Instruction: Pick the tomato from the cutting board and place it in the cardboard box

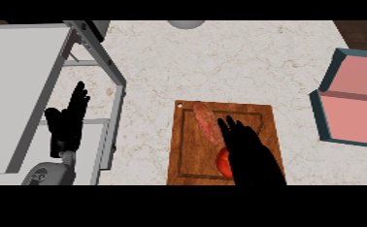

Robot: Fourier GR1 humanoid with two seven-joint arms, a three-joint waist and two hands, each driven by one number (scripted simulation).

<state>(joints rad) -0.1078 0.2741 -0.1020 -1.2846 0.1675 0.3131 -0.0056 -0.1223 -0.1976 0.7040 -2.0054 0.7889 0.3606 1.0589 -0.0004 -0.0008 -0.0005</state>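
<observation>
A red tomato [224, 162] lies near the front of the wooden cutting board [188, 143], partly hidden by my right hand [251, 155]. That hand is black, its fingers straight and pointing away, lying over the tomato's right side. At the right edge stands the box [344, 100], teal-walled with a pink inside, open at the top. My left hand [68, 121] rests open at the left, fingers up, over the metal rack.
A pinkish sausage-shaped item [206, 121] lies on the board just beyond the tomato. A grey metal rack and sink frame [100, 66] fills the left side. A pale round object [186, 24] shows at the far counter edge.
</observation>
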